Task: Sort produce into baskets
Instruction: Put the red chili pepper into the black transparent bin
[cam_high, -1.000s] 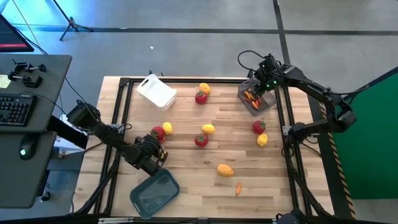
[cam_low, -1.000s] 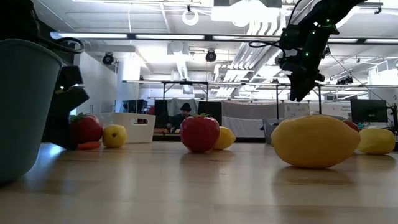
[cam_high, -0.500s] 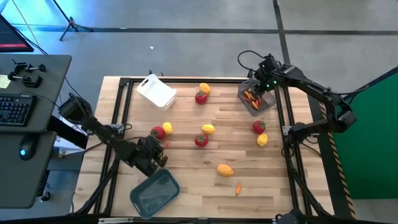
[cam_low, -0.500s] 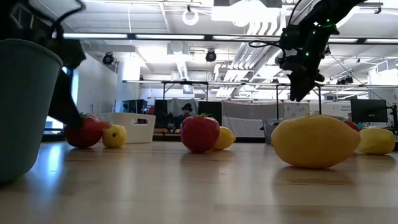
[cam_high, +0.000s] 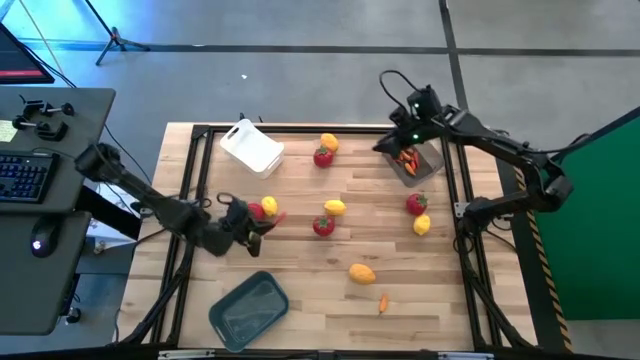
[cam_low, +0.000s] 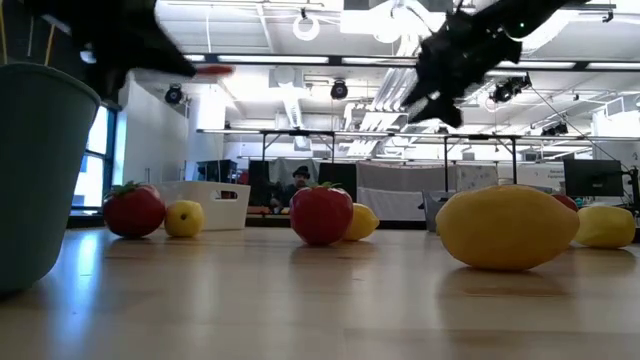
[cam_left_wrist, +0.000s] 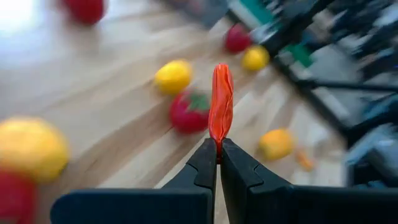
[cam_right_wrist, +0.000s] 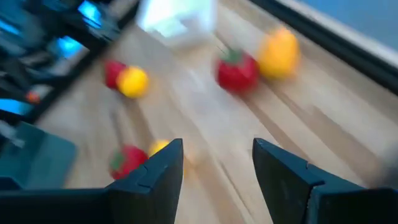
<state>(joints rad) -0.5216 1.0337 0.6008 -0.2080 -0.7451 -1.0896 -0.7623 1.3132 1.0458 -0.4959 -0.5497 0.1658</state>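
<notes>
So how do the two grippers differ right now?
The left gripper is shut on a thin orange piece, lifted off the table; the right gripper is open and empty. In the high view, the left is near the table's left side by a red fruit; the right is beside the dark bin.

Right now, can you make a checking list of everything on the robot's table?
Surface: wooden table, black frame around it.
Job's things: white basket at back left, grey-blue basket at front left, dark basket at back right holding orange-red pieces. Red fruits and yellow fruits lie scattered; one orange piece near the front.
Clutter: nothing seen.
Grippers: left gripper shut on a thin orange-red piece, held off the table. Right gripper open, empty, beside the dark basket.
Cables: black cable looping off the right arm.
Surroundings: desk with keyboard at left.
</notes>
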